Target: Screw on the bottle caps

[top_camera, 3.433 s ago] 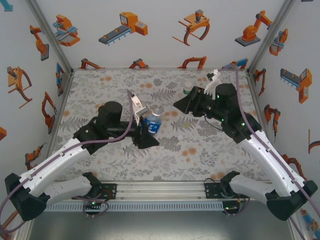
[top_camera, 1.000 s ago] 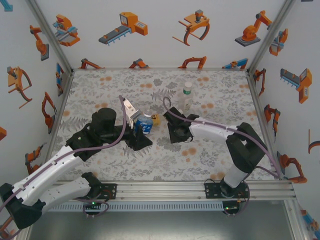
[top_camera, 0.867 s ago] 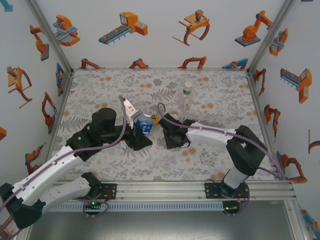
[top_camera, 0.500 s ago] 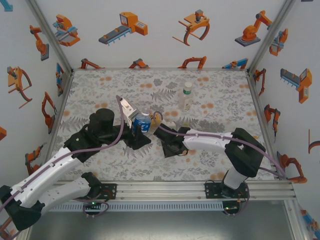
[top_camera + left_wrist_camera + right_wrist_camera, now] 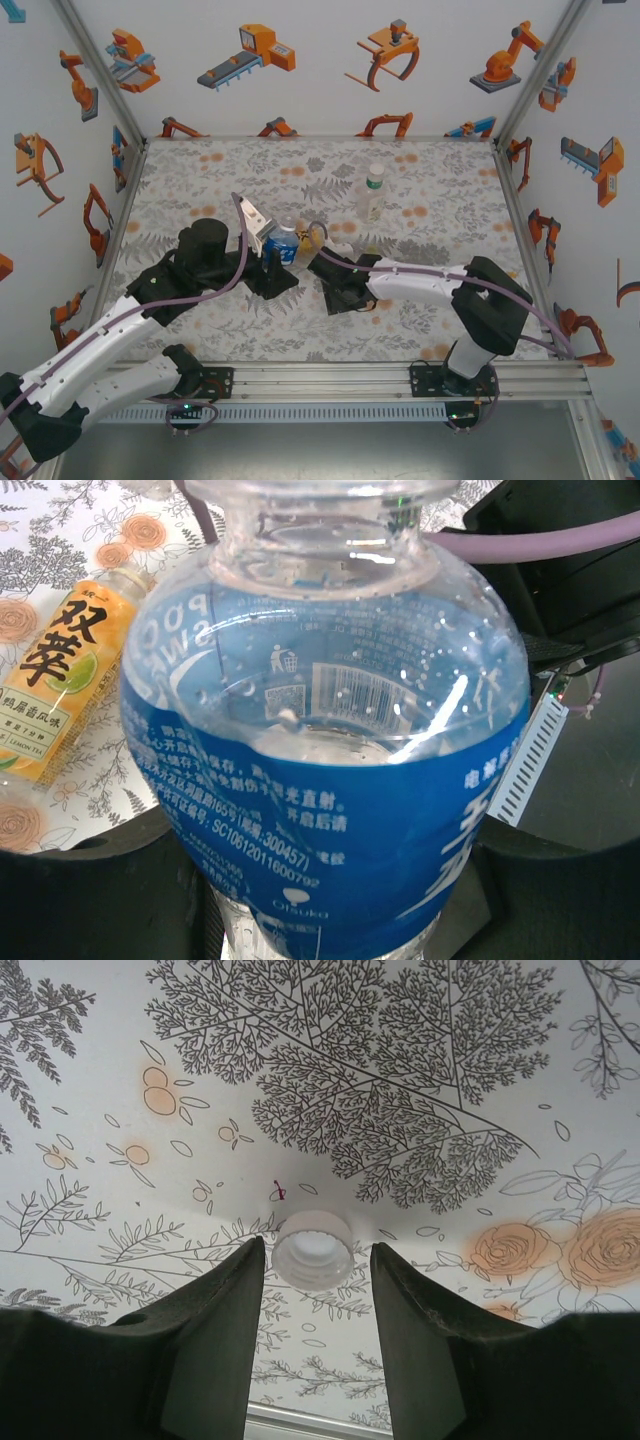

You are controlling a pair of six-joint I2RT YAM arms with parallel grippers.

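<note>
nearest the arm bases, we find the right gripper [image 5: 317, 1262] low over the floral mat [image 5: 200, 170], just to the right of the blue-labelled bottle [image 5: 283, 242] and a little nearer than it. its fingers [image 5: 215, 1310] stand apart, open about as wide as a cap. in the right wrist view a white cap [image 5: 314, 1249] lies flat on the mat between the tips. we see a thin strip of mat on each side of the cap, so neither finger touches it, and the gripper holds nothing.

next comes the left gripper [image 5: 281, 260], reaching in from the left. it is closed on the lower body of the blue-labelled bottle and holds it upright. in the left wrist view the dark fingers [image 5: 90, 890] press in at both sides below the blue label. the bottle is clear, with drops inside its shoulder. its neck runs off the top of that view, so we cannot tell whether a cap sits on it.

just beside the blue-labelled bottle, on its right in the overhead view, the yellow-labelled bottle [image 5: 60, 680] lies on its side on the mat, dark characters facing up. we cannot tell whether the two bottles touch.

farthest off, well beyond the blue-labelled bottle and to its right, the green-and-white bottle [image 5: 371, 196] stands upright on the mat, apart from both grippers.
</note>
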